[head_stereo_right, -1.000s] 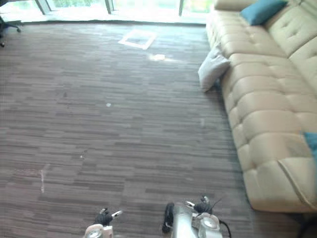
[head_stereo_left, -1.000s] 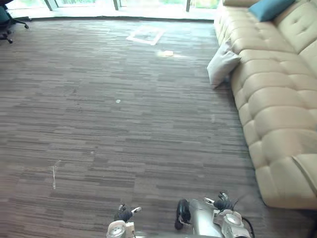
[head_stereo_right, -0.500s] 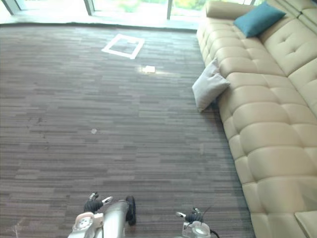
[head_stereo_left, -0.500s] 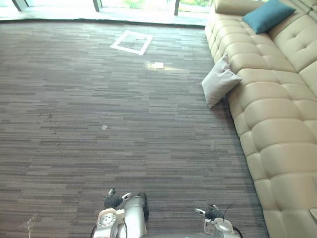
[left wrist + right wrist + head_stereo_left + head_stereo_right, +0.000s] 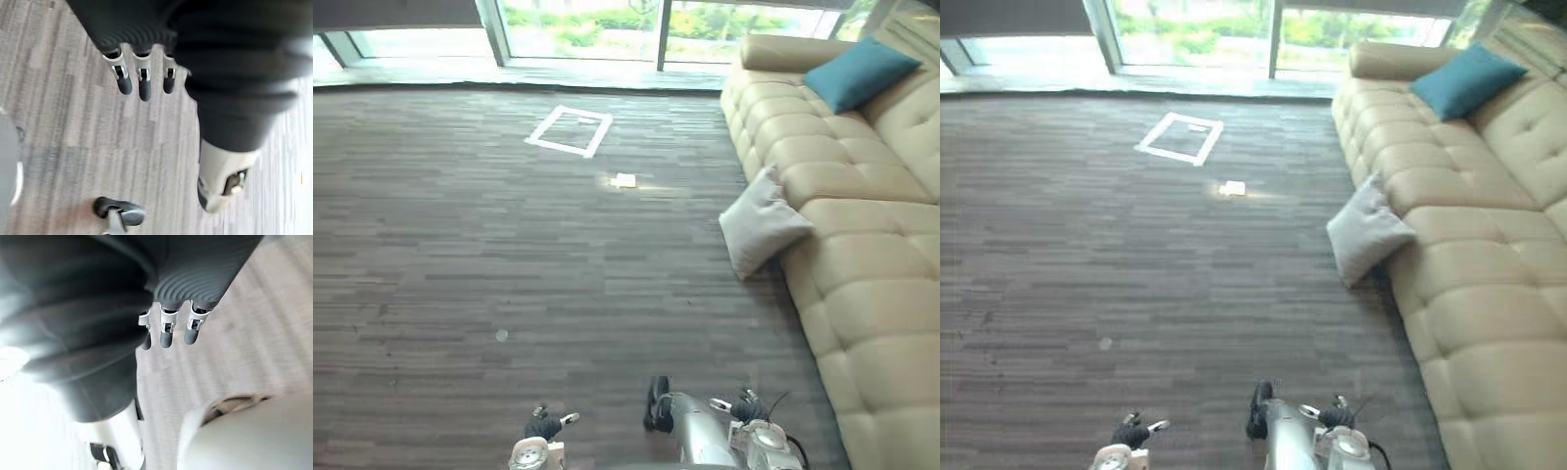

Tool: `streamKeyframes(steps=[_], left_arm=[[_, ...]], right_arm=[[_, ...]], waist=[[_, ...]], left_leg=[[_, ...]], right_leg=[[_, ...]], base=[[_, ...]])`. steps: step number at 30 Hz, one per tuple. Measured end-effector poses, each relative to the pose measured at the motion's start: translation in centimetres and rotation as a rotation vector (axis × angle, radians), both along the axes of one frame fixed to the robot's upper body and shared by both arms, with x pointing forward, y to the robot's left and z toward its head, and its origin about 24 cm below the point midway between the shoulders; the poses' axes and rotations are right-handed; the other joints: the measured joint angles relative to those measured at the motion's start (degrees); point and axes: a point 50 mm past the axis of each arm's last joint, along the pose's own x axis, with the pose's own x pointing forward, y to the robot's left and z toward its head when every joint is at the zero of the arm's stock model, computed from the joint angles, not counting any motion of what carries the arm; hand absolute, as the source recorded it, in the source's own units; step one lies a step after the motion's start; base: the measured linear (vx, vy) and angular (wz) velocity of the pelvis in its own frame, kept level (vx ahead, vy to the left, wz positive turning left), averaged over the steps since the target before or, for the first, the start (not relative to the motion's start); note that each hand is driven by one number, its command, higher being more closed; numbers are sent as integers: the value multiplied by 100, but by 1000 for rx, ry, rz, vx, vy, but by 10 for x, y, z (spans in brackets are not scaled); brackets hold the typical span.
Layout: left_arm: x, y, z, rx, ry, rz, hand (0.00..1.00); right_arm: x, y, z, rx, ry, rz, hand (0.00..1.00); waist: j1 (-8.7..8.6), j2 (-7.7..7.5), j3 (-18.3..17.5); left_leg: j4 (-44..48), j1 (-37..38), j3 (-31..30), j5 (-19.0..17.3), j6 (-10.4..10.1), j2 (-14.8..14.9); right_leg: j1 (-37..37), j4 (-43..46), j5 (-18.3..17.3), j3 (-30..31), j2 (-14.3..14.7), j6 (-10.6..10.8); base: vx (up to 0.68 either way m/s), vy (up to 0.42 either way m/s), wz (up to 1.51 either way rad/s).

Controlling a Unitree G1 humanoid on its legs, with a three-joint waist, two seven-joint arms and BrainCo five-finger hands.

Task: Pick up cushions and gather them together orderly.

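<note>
Right of centre, we find the grey cushion (image 5: pixel 762 220) against the sofa (image 5: pixel 867 269), nearer the right hand (image 5: pixel 166 333) than the left hand (image 5: pixel 143 85), both with straight, empty fingers.

There are two cushions: one grey cushion (image 5: pixel 762 220) and one blue cushion (image 5: pixel 860 73). There is one long sofa (image 5: pixel 871 294) (a tan one). The carpet (image 5: pixel 460 245) has one white tape square (image 5: pixel 570 130), one small white scrap (image 5: pixel 624 180) and one little pale dot (image 5: pixel 501 336).
</note>
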Motion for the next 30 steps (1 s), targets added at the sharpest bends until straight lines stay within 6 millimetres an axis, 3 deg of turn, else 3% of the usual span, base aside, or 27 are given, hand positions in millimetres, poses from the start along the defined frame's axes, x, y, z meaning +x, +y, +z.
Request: streamKeyframes(steps=[1,2,3,4,6,8,9,11,12,13,14,16,18,19,21,23,27,28,29,30], left_arm=[[0,-2,0,-13,-7,24,0],[3,-1,2,-13,-24,36,0],[4,2,3,-6,-31,38,0],[6,9,5,15,-41,39,0],[15,21,12,52,-86,34,0],[19,21,14,48,-104,38,0],[25,17,16,38,-122,37,0],[26,13,16,29,-131,40,0],[26,11,16,25,-135,37,0],[24,10,15,22,-131,41,0],[24,11,15,22,-132,44,0],[24,15,15,36,-120,38,0],[23,21,15,50,-109,51,0],[21,22,14,51,-95,50,0],[16,21,11,47,-65,51,0],[11,21,7,46,-38,45,0],[8,18,4,36,-13,38,0],[7,16,3,36,-2,19,0],[5,14,2,35,9,2,0],[4,13,2,33,13,-2,0]], right_arm=[[1,2,0,4,3,9,0],[1,4,-1,3,9,20,0],[-1,5,-2,9,19,21,0],[-3,10,-4,25,35,21,0],[-6,20,-8,50,67,39,0],[-6,22,-9,53,68,36,0],[-4,21,-8,44,65,30,0],[-7,19,-9,35,73,24,0],[-13,15,-10,23,85,17,0],[-18,17,-11,28,94,10,0],[-18,22,-12,41,95,9,0],[-16,29,-10,56,73,15,0],[-14,33,-9,66,58,11,0],[-13,31,-8,62,50,14,0],[-13,31,-6,53,36,23,0],[-10,29,-5,45,26,40,0],[0,22,-2,20,12,66,0],[2,18,-1,10,6,70,0],[0,16,-1,6,14,69,0],[-4,15,-3,11,20,52,0]], waist=[[22,107,-1],[48,135,38],[74,90,73],[113,-57,166],[154,-357,197],[226,-352,208],[333,-317,239],[353,-277,233],[382,-199,203],[482,-205,101],[489,-264,41],[464,-461,-27],[474,-600,51],[453,-588,62],[384,-574,50],[384,-546,40],[330,-390,73],[256,-329,108],[163,-326,109],[124,-339,101]], left_leg=[[1262,-559,-126,545,-114,301],[2427,-1035,14,472,-227,662],[2744,-1188,74,383,-238,738],[2975,-1422,222,194,-153,732],[2364,-2281,525,-215,103,422],[1502,-2694,458,-343,180,188],[256,-3069,53,-215,179,-195],[-717,-3229,-298,206,124,-452],[-1300,-3283,-521,926,124,-504],[-1128,-3261,-499,1463,221,-503],[-985,-3269,-400,1299,302,-546],[-987,-3118,-11,956,399,-528],[-978,-2568,401,586,511,-625],[-987,-2229,532,410,548,-639],[-1137,-1704,647,230,556,-627],[-1761,-1062,910,232,552,-566],[-2318,-498,1311,260,480,-389],[-2420,-359,1402,260,479,-334],[-2515,-209,1410,265,452,-360],[-2546,-114,1409,241,310,-391]], right_leg=[[275,-120,-146,71,245,-89],[746,-335,-299,151,508,-149],[1008,-444,-365,201,570,-201],[1504,-710,-425,358,620,-233],[2353,-1443,-392,832,608,-176],[2588,-1648,-382,1075,598,-158],[2853,-1767,-486,1381,506,3],[3059,-1857,-611,1623,443,194],[3253,-1915,-783,1879,445,402],[3337,-1889,-911,2043,381,501],[3358,-1834,-954,2130,293,565],[2721,-608,-968,2262,31,600],[1719,1771,-529,2036,-464,1009],[1513,2434,-520,1794,-676,1001],[1321,2872,-559,1275,-911,959],[989,2377,-840,568,-1007,856],[382,814,-772,-275,-751,773],[248,380,-573,-375,-607,712],[239,-169,-155,-365,-430,580],[256,-388,94,-315,-385,470]], base=[[716,-211,-32],[739,-192,-43],[701,-140,-49],[639,-135,-52],[655,-134,-79],[597,14,-97],[520,87,-106],[463,182,-103],[627,344,-127],[528,324,-112],[565,315,-88],[486,245,-80],[547,350,-97],[434,265,-60],[349,154,-29],[380,116,-36],[391,30,-51],[404,-34,-31],[502,-72,-16],[575,-131,-4]])
